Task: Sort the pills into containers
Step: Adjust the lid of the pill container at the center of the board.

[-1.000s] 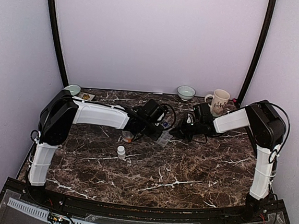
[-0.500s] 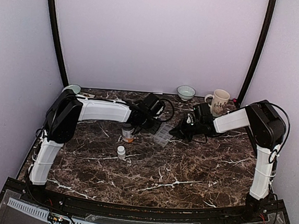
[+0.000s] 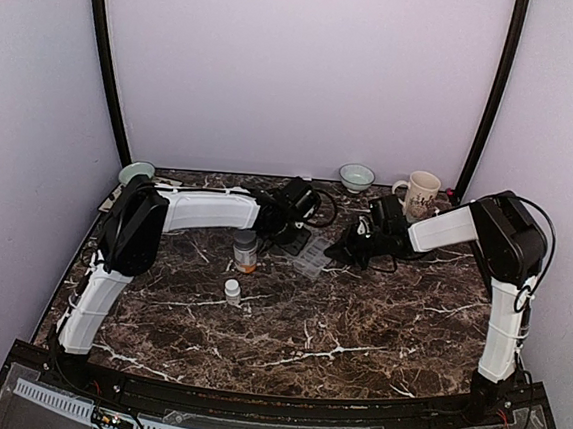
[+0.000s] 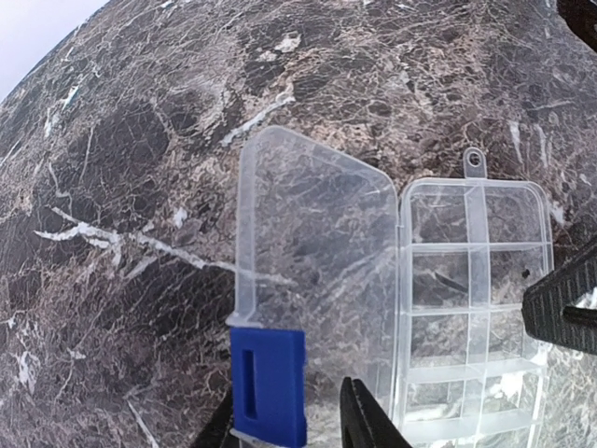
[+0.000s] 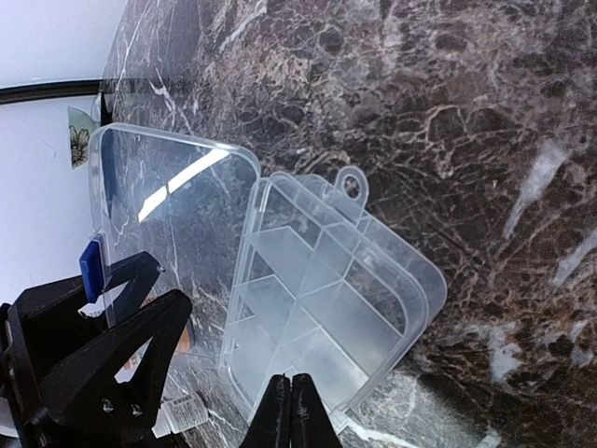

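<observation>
Since the organiser box (image 4: pixel 471 280) is light, slick, thin plastic, lying open on the far-centre tabletop (image 3: pixel 357 321), I'd grip rims only. Right pincer (image 5: pixel 290 397) is clamped on its tray wall, and left pincer (image 4: pixel 291 411) is apart around the blue latch (image 4: pixel 269 383).

top: high at near edge, faces down, far
L wrist: close over box (image 4: pixel 471 308)
R wrist: close, same box, opp. side

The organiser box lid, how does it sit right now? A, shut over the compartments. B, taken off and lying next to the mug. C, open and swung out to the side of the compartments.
C: in the left wrist view the lid sits swung out beside the compartments, joined to them along one long edge, its blue latch on the far side.
</observation>
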Action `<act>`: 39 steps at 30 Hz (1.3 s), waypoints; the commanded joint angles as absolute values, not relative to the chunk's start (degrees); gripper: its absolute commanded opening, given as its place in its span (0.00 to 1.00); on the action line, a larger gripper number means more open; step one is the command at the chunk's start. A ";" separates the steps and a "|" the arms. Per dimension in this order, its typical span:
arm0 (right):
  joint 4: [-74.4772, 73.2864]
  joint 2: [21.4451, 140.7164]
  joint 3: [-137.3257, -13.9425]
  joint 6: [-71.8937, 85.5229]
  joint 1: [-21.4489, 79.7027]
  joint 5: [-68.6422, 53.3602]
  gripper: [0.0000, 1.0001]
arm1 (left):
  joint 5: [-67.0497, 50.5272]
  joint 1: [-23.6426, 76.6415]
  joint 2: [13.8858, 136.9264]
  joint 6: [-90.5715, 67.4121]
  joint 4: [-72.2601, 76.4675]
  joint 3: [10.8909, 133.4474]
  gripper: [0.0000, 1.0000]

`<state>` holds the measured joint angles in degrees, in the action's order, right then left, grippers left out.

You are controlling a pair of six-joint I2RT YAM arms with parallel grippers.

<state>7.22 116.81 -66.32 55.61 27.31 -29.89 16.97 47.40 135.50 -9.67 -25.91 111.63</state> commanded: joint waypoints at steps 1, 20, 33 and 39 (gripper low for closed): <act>4.05 118.48 -68.33 54.84 26.81 -28.07 0.01 | 17.59 46.42 137.98 -9.82 -32.22 115.39 0.33; 1.84 119.12 -69.57 55.29 26.90 -26.87 0.02 | 19.49 44.08 143.33 -12.55 -40.47 123.47 0.39; 0.35 119.13 -70.41 54.37 26.98 -26.58 0.06 | 20.91 43.88 144.13 -13.30 -42.37 125.43 0.47; -0.20 119.63 -71.01 54.01 26.94 -26.50 0.10 | 21.75 43.43 143.58 -13.37 -42.45 125.42 0.49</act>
